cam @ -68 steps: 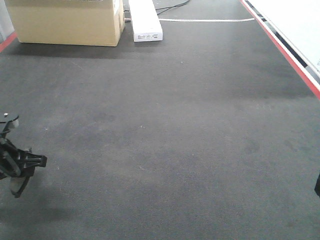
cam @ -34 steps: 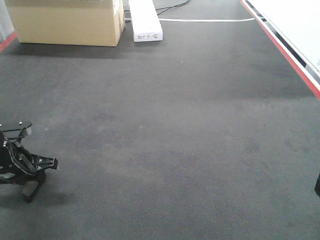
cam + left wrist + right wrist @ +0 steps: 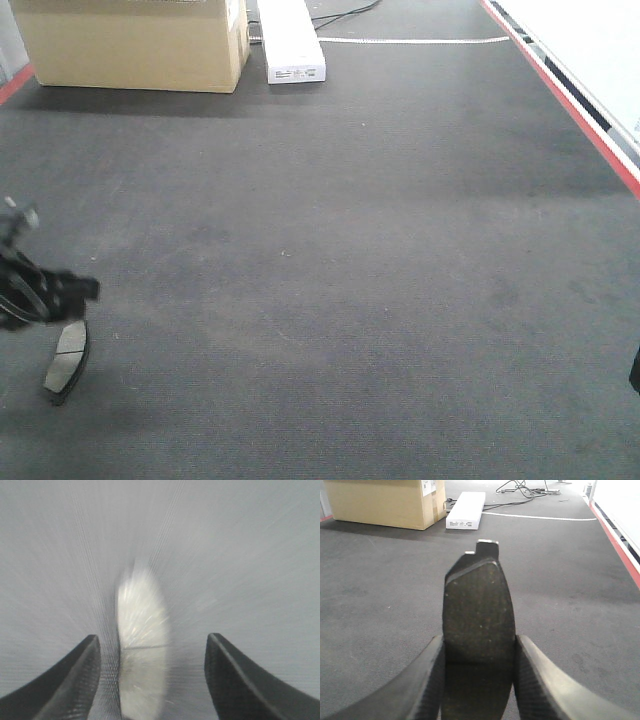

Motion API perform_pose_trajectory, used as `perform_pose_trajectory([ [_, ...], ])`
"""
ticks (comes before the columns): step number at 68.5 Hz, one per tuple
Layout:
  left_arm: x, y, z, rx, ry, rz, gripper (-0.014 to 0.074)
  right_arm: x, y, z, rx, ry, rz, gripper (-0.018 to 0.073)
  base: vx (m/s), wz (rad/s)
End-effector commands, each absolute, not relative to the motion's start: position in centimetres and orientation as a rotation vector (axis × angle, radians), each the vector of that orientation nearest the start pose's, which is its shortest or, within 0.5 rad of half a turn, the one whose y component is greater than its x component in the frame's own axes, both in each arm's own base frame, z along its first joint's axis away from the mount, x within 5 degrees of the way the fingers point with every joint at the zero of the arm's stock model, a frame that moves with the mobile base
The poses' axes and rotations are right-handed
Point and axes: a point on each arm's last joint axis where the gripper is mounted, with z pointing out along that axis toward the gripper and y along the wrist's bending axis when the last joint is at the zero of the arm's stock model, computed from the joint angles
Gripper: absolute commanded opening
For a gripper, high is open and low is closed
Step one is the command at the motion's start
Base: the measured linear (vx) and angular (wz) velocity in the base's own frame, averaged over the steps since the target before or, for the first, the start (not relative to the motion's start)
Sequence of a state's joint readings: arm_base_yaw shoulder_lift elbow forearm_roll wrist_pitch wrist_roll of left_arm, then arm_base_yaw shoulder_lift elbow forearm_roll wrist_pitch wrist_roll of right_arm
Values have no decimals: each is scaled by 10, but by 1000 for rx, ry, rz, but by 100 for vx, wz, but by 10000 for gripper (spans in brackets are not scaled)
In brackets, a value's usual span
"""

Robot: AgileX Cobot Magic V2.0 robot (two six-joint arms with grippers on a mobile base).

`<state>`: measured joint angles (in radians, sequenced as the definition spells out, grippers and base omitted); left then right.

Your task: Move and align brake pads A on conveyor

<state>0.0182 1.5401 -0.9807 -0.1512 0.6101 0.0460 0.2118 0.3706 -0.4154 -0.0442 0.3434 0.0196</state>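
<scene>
Charcoal carpet-textured conveyor belt (image 3: 350, 250): a light grey oblong brake pad (image 3: 66, 358) lies lengthwise beneath the spread left hand (image 3: 152, 639), seemingly free; right hand (image 3: 479, 641) pinches another pad (image 3: 479, 600).

The front-facing camera looks from above down the length of the conveyor (image 3: 350, 250), with the cardboard box (image 3: 130, 45) far off at 11 o'clock. The left wrist camera sits close over the conveyor, facing down between the left hand's (image 3: 152, 639) fingers. The right wrist camera looks low along the conveyor past the brake pad (image 3: 479, 610) in the right hand (image 3: 479, 640). It shares the box and the white case (image 3: 466, 511) with the front view.
</scene>
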Motion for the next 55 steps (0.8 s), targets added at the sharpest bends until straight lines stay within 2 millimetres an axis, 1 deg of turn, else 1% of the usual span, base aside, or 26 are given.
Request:
perform_pose_trajectory([
  [1, 290, -3, 283, -71, 2461, -133, 451, 85, 17, 316, -196, 1648, 119, -7, 0, 0],
  [7, 270, -3, 309, -40, 2369, -122, 451, 85, 17, 316, -196, 1648, 119, -7, 0, 0],
  [10, 257, -3, 322, -23, 2308, -113, 451, 85, 17, 316, -196, 1648, 119, -7, 0, 0],
  [11, 254, -3, 322, -21, 2303, -111, 451, 85, 17, 316, -196, 1648, 119, -7, 0, 0],
  [15, 235, -3, 334, -20, 2223, -106, 451, 85, 17, 316, -196, 1648, 119, -7, 0, 0],
  [21, 209, -3, 343, -22, 2121, -98, 451, 85, 17, 316, -196, 1648, 119, -7, 0, 0],
  [26, 187, -3, 345, -23, 2045, -91, 451, 85, 17, 316, -196, 1648, 119, -7, 0, 0],
  [32, 160, -3, 342, -21, 1961, -81, 451, 85, 17, 316, -196, 1648, 119, -7, 0, 0],
  [41, 122, -3, 329, -10, 1846, -64, 451, 85, 17, 316, -196, 1648, 119, -7, 0, 0],
  [42, 120, -3, 329, -8, 1839, -62, 451, 85, 17, 316, -196, 1648, 119, -7, 0, 0],
  [49, 90, -3, 324, 23, 1742, -37, 451, 85, 17, 316, -196, 1648, 119, -7, 0, 0],
  [55, 71, -4, 319, 46, 1682, -18, 451, 85, 17, 316, -196, 1648, 119, -7, 0, 0],
])
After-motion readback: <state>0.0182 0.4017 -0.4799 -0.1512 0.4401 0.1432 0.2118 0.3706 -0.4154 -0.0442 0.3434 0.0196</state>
